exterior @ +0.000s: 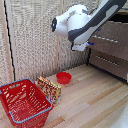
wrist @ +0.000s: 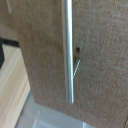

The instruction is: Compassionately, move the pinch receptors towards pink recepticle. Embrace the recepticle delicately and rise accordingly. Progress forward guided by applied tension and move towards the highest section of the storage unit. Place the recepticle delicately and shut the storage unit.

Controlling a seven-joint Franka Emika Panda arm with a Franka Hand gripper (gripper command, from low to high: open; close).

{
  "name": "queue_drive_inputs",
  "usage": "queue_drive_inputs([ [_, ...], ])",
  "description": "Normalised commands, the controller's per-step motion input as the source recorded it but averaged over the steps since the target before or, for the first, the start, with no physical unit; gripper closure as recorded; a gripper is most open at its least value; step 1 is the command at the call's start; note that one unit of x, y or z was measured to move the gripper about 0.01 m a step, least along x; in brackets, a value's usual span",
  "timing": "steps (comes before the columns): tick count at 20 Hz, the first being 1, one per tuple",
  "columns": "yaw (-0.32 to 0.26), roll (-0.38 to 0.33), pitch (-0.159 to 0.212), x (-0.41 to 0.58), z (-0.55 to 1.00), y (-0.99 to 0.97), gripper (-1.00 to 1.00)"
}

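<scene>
Gripper (exterior: pixel 81 47): at dresser (exterior: pixel 111 47) front, open. Cup: unseen. Step, judged: closing top drawer (exterior: pixel 112 40). Next: push squarely beside handle (wrist: pixel 68 50).

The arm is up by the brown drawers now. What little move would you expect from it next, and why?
Probably a short push against the drawer front to close it. The wrist view is filled by that brown panel and its silver bar handle, so the hand seems right at the dresser. No pink cup shows in either view.
</scene>
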Motion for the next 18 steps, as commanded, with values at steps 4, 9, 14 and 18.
queue_drive_inputs([
  [4,0.12,-0.121,-0.115,0.0,0.2,-0.48,-1.0],
  [9,0.106,-0.007,-0.026,-0.022,-0.01,-0.51,-1.0],
  [14,0.059,-0.001,0.113,-0.055,-0.18,-0.31,-1.0],
  [18,0.013,-0.04,0.197,-0.013,-0.07,-0.23,1.0],
])
